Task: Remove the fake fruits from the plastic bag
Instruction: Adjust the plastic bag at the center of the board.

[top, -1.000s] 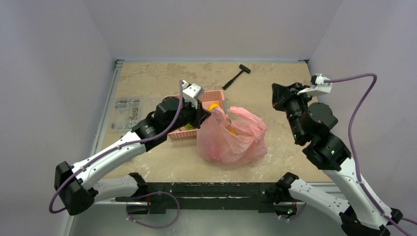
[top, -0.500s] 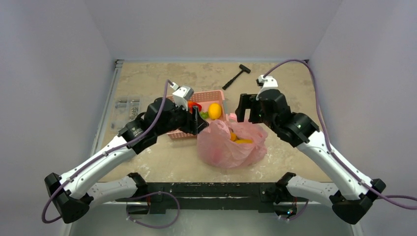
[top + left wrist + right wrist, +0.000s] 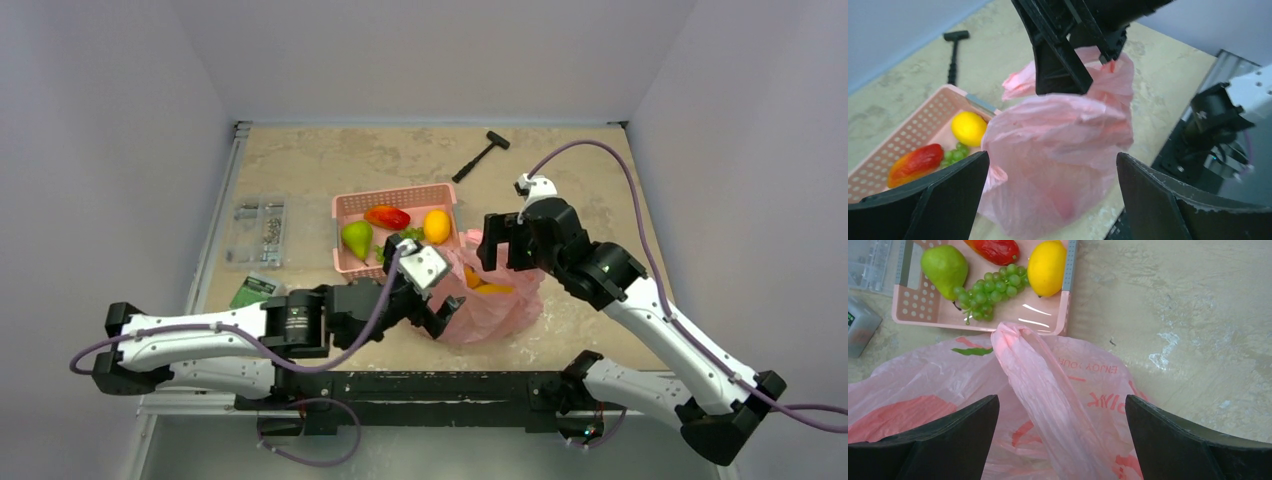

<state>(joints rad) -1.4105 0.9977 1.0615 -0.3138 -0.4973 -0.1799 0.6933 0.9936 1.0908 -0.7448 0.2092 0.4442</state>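
Jaws wide apart on your left gripper, nothing pinched. It sits high at the near-left side of the plastic bag, and its wrist view has the pink film bulging between the two fingers. You cannot tell from here whether either finger touches it. The bag is slumped on the table just near of the basket, and its mouth faces up. Down in that mouth you can see the fake fruits as orange-yellow shapes inside the bag.

Your right gripper hangs over the bag's far side, also spread wide and holding nothing. A twisted handle loop runs up between its fingers.

Beyond the bag, the basket carries a green pear on the left and a grape bunch in the middle. It also carries a red fruit at the far rim and a yellow oval fruit on the right. Off to the left lies a clear parts box. Farthest out, a black hammer rests alone on the table.
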